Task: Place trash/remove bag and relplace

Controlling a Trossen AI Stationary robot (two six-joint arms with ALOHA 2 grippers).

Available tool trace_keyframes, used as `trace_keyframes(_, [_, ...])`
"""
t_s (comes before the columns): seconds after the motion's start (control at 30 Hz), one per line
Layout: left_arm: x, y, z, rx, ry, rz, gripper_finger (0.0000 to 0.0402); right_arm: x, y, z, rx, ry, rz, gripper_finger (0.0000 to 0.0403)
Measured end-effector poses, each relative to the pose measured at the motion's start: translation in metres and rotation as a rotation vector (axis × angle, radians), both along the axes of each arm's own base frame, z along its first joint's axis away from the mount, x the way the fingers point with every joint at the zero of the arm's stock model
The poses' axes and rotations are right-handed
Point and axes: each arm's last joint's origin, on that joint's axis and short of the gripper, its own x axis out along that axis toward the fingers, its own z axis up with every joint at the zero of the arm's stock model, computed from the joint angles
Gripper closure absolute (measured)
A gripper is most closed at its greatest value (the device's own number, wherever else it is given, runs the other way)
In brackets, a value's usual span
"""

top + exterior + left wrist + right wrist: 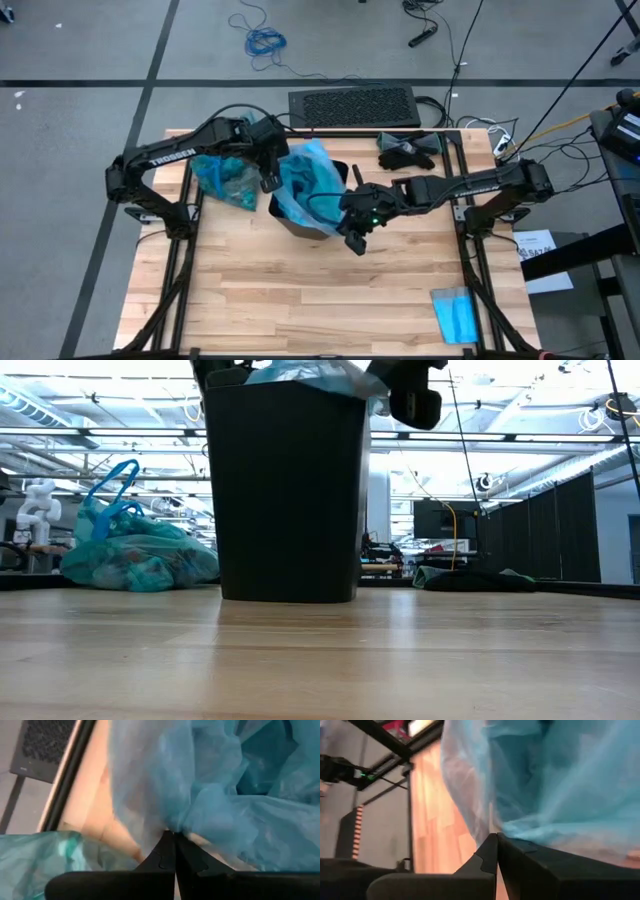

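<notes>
High view: a light blue bag is being fitted into the black bin at the centre of the frame, and it is being held from both sides. The left gripper is pressed together on the bag's plastic at the bin's left edge; the left wrist view shows the fingers pinching a gathered fold. The right gripper is likewise closed on the plastic at the bin's lower right edge, as is being shown in the right wrist view.

For the step to be done well, the two pinched edges should probably be drawn apart and outward over the rim, so that the mouth is being opened evenly and no slack is being left bunched inside. The pull should be kept gentle, since thin plastic may be torn or the light bin tipped.

The bag's long axis is judged to be running vertically, with the mouth pointing up out of the bin. The full dark teal bag is lying at the left of the bin, tied handles up in the low view.
</notes>
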Motion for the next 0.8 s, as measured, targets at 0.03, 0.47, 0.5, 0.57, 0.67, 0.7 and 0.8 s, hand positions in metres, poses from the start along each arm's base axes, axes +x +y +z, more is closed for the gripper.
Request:
trace_keyframes(0.03, [0.000, 0.000, -0.002, -0.012, 0.001, 0.001, 0.0401, -0.001, -0.001, -0.001, -0.011, 0.014, -0.004, 0.0403])
trace_keyframes(0.47, [0.012, -0.005, -0.004, -0.061, -0.117, -0.049, 0.0401, -0.002, -0.014, -0.027, -0.060, 0.096, -0.060, 0.0403])
trace_keyframes(0.5, [0.012, -0.005, -0.004, -0.065, -0.118, -0.055, 0.0401, -0.003, -0.014, -0.031, -0.056, 0.100, -0.063, 0.0403])
trace_keyframes(0.57, [0.012, -0.005, -0.004, -0.065, -0.118, -0.066, 0.0402, -0.003, -0.014, -0.035, -0.044, 0.100, -0.075, 0.0403])
trace_keyframes(0.67, [0.012, -0.005, -0.004, -0.061, -0.115, -0.075, 0.0401, -0.003, -0.014, -0.032, -0.036, 0.080, -0.079, 0.0403])
trace_keyframes(0.7, [0.012, -0.005, -0.004, -0.062, -0.114, -0.074, 0.0402, -0.003, -0.013, -0.030, -0.034, 0.066, -0.076, 0.0403])
trace_keyframes(0.8, [0.008, -0.007, -0.001, -0.061, -0.116, -0.075, 0.0401, -0.009, -0.010, -0.019, -0.022, 0.023, -0.073, 0.0403])
